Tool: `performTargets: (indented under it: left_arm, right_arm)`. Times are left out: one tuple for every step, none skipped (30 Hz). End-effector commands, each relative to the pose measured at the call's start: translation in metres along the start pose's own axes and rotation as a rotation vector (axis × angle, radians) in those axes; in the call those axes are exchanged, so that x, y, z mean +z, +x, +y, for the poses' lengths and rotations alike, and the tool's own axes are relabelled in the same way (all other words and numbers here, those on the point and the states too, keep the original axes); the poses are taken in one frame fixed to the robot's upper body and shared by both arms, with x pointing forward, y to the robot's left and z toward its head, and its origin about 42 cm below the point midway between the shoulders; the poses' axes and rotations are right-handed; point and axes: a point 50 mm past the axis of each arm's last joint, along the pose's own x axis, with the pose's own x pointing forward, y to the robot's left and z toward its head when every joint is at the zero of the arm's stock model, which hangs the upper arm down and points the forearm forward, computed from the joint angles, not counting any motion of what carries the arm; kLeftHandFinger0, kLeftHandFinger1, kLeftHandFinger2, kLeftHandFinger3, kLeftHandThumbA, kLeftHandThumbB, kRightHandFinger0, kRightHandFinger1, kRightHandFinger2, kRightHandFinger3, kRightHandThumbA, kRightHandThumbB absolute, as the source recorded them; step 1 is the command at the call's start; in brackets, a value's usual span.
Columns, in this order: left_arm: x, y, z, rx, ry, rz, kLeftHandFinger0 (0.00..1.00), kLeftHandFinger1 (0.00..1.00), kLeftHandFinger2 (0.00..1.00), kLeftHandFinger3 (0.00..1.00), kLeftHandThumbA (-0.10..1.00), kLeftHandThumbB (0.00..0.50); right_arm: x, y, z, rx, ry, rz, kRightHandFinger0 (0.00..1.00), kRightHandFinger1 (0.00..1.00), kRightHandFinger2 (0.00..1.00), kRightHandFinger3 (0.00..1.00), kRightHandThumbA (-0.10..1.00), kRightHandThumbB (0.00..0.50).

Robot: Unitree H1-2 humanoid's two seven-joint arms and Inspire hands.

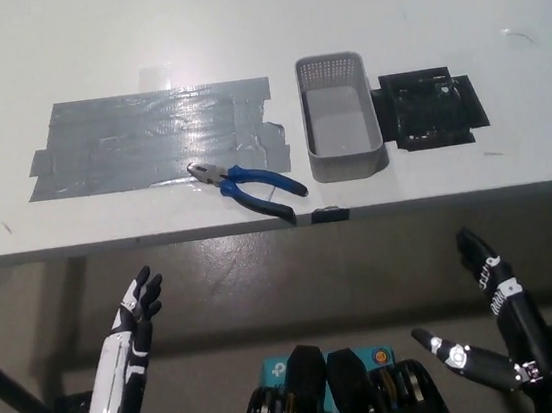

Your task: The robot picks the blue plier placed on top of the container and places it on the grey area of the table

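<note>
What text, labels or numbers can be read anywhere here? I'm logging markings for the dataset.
None can be read.
Blue plier, grey container, grey tape area, black patch: no lettering shows.
Left hand and right hand, both open in front of the table: pale marks, too small to read.

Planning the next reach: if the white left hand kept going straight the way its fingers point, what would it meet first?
Can't be told for sure: nearest ahead is the table's front edge, left of the blue pliers. The left hand is open short of the tabletop, pointing forward and slightly right; depth is unclear, so it might meet the edge or pass over or under.
</note>
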Motion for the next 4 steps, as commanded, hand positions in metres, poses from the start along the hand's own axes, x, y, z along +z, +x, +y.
performTargets:
  left_arm:
    - [0.0063,0.0,-0.0021,-0.009,0.013,-0.017,1.0,1.0,1.0,1.0,1.0,0.057]
    - [0.0057,-0.0008,-0.0025,-0.011,0.011,-0.015,1.0,1.0,1.0,1.0,1.0,0.058]
    - [0.0056,-0.0015,-0.0032,-0.012,0.011,-0.012,1.0,1.0,1.0,1.0,1.0,0.058]
    - [0.0056,-0.0015,-0.0032,-0.012,0.011,-0.012,1.0,1.0,1.0,1.0,1.0,0.058]
  right_arm:
    - [0.0077,0.0033,-0.0002,0.026,-0.01,-0.059,1.0,1.0,1.0,1.0,0.83,0.158]
    - [0.0078,0.0031,0.0,0.028,-0.005,-0.057,1.0,1.0,1.0,1.0,0.83,0.159]
    - [0.0074,0.0029,-0.0002,0.033,-0.005,-0.058,1.0,1.0,1.0,1.0,0.82,0.153]
    - [0.0074,0.0029,-0.0002,0.033,-0.005,-0.058,1.0,1.0,1.0,1.0,0.82,0.153]
